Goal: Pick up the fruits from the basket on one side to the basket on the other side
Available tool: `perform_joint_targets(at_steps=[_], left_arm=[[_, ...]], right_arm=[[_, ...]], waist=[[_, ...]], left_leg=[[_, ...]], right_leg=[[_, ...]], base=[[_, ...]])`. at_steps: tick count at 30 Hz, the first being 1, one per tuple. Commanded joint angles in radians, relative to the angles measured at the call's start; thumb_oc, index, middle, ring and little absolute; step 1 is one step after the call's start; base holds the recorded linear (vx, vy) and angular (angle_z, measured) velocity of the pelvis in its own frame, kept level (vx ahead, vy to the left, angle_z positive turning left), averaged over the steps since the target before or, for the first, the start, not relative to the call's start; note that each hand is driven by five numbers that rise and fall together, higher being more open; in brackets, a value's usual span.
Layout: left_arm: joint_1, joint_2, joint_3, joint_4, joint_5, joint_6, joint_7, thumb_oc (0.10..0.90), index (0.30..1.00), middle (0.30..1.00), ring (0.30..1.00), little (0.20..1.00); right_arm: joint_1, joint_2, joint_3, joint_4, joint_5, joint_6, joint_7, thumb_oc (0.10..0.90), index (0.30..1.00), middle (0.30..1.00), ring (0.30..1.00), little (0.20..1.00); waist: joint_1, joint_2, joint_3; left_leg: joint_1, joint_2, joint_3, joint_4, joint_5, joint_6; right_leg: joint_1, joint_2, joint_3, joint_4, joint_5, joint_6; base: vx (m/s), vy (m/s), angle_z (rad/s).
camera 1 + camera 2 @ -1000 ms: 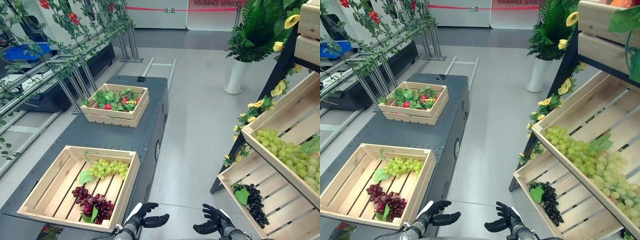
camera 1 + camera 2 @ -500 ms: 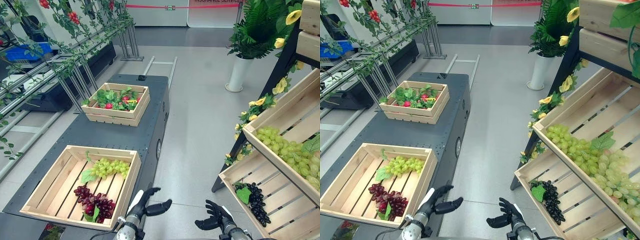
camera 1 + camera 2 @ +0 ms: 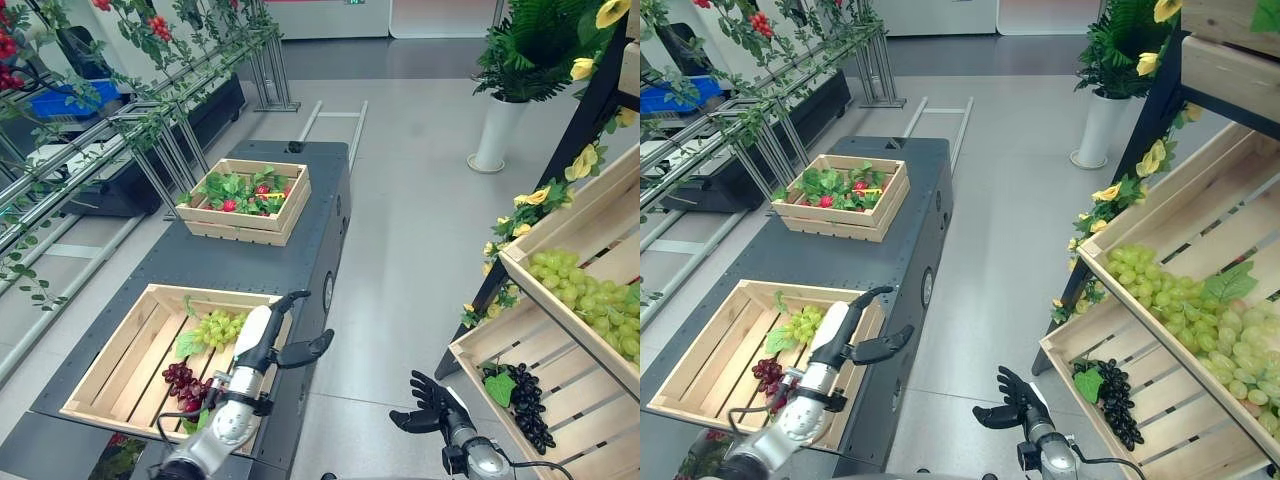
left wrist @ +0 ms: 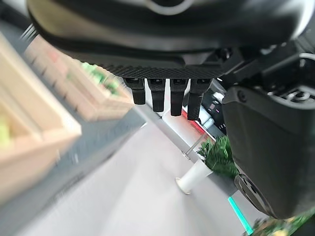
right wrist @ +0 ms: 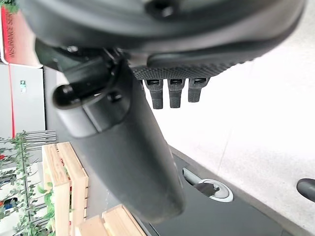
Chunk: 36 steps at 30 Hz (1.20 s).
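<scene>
Left hand point(image 3: 272, 335): raised beside the near crate's right rim, fingers extended, thumb spread, holding nothing.
Right hand point(image 3: 428, 405): low over the grey floor point(image 3: 410, 240), fingers loosely relaxed, empty.
Near crate point(image 3: 110, 345): on the dark cart point(image 3: 300, 240); holds 1 green grape bunch point(image 3: 215, 328) and 1 red grape bunch point(image 3: 180, 382).
Far crate point(image 3: 290, 210): leafy greens with red fruit, kind unclear.
Shelf crates point(image 3: 1200, 230): green grapes point(image 3: 1180, 300) above, black grapes point(image 3: 1118, 400) below.

Legible text: part of a red "INSURANCE SERVICES" sign
</scene>
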Motion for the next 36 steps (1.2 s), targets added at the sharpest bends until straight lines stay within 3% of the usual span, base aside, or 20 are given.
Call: perform_joint_targets(at_steps=[1,4,12,16,21,24,36], left_arm=[[-0.182,0.089,0.090,-0.053,0.036,0.010,0.148,0.800,0.900,0.900,0.900,0.900],[-0.187,0.154,0.134,-0.050,0.072,0.070,0.194,0.800,0.900,0.900,0.900,0.900],[-0.192,0.235,0.211,0.018,0.144,0.147,0.268,0.800,0.900,0.900,0.900,0.900],[-0.199,0.254,0.244,0.054,0.137,0.166,0.273,0.800,0.900,0.900,0.900,0.900],[-0.277,0.275,0.213,0.104,0.156,0.177,0.287,0.800,0.900,0.900,0.900,0.900],[-0.377,0.318,0.170,0.163,0.096,0.187,0.338,0.800,0.900,0.900,0.900,0.900],[-0.647,0.411,0.056,0.230,0.065,0.369,0.384,0.800,0.900,0.900,0.900,0.900]], right_arm=[[-0.027,-0.017,-0.018,-0.056,0.066,-0.108,0.036,0.800,0.900,0.900,0.900,0.900],[-0.007,-0.021,-0.022,-0.047,0.063,-0.114,0.039,0.800,0.900,0.900,0.900,0.900],[0.005,-0.037,-0.017,-0.025,0.054,-0.116,0.023,0.800,0.900,0.900,0.900,0.900],[-0.004,-0.048,-0.009,-0.028,0.043,-0.115,0.015,0.800,0.900,0.900,0.900,0.900],[-0.076,-0.090,0.017,-0.072,0.119,-0.116,0.030,0.800,0.900,0.900,0.900,0.900],[-0.151,-0.124,0.019,-0.101,0.177,-0.153,0.010,0.800,0.900,0.900,0.900,0.900],[-0.222,-0.205,0.019,-0.174,0.156,-0.151,-0.059,0.800,0.900,0.900,0.900,0.900]], waist=[[0.014,-0.021,-0.004],[0.016,-0.012,0.000],[0.022,0.006,0.017],[0.030,0.007,0.039],[0.036,-0.011,0.150],[0.030,-0.025,0.241],[-0.008,-0.047,0.367]], left_leg=[[0.006,-0.076,0.026,0.010,-0.111,0.031],[-0.001,-0.081,0.015,0.010,-0.106,0.029],[-0.029,-0.085,-0.001,0.010,-0.090,0.024],[-0.035,-0.080,0.002,0.013,-0.078,0.027],[-0.167,-0.089,0.016,0.237,-0.122,0.027],[-0.318,-0.092,0.049,0.421,-0.165,0.022],[-0.644,-0.074,0.135,0.777,-0.268,0.014]], right_leg=[[0.009,-0.053,0.016,0.011,-0.037,0.037],[0.007,-0.061,0.006,0.007,-0.035,0.039],[-0.025,-0.074,-0.015,0.028,-0.042,0.039],[-0.057,-0.080,-0.028,0.095,-0.070,0.032],[-0.190,-0.094,-0.022,0.316,-0.129,0.013],[-0.328,-0.100,-0.011,0.492,-0.177,-0.004],[-0.638,-0.097,0.021,0.837,-0.267,-0.038]], base=[[0.02,0.050,0.10],[0.04,0.055,0.16],[0.05,0.070,0.10],[0.06,0.080,0.07],[-0.10,0.069,0.08],[-0.24,0.086,0.31],[-0.10,0.075,0.02]])
